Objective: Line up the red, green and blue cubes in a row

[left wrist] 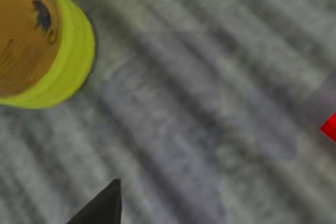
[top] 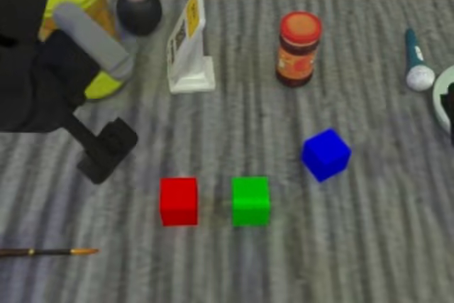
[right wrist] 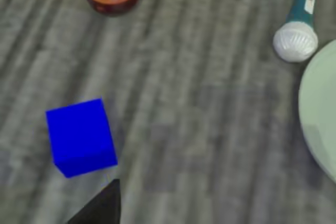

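Observation:
The red cube (top: 178,201) and the green cube (top: 250,201) sit side by side near the table's front, a small gap between them. The blue cube (top: 325,154) lies turned at an angle, further back and to the right of the green one. My left gripper (top: 106,150) hangs open and empty, to the left of and behind the red cube, whose corner (left wrist: 329,127) shows in the left wrist view. My right gripper (top: 450,104) is parked at the right edge, open; its fingertip (right wrist: 102,205) shows by the plate.
Along the back stand a yellow-green container (top: 71,5), a dark ball (top: 139,10), a white card stand (top: 189,44) and a red-lidded jar (top: 299,47). A teal microphone (top: 416,62) and a pale plate (top: 445,97) lie at the right. A paintbrush (top: 50,252) lies front left.

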Tool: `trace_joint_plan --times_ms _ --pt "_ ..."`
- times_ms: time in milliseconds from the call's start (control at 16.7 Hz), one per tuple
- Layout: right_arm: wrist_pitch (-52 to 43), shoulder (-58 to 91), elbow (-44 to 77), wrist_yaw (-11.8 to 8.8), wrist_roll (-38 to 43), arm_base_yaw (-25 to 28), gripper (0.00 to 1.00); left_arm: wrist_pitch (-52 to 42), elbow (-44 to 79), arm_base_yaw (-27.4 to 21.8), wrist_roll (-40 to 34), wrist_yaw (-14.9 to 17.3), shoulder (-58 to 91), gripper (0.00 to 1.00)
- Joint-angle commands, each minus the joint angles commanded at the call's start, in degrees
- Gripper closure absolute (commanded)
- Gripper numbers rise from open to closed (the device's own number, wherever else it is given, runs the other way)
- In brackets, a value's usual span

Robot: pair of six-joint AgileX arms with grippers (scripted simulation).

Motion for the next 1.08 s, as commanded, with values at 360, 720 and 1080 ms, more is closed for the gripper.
trace_joint_plan --times_ms 360,720,1080 --pt "-19.40 38.41 27.18 -0.19 -0.72 7.25 0.00 18.31 -28.11 12.15 -12.38 0.25 -35.29 0.00" --pt "-31.94 61.70 48.08 0.05 -1.34 12.42 0.00 32.81 -49.03 20.86 -22.12 0.48 -62.05 0.00" --pt "-35.32 68.71 54.93 0.29 -1.51 14.02 0.00 37.55 -55.38 23.47 -25.27 0.52 -69.97 0.00"
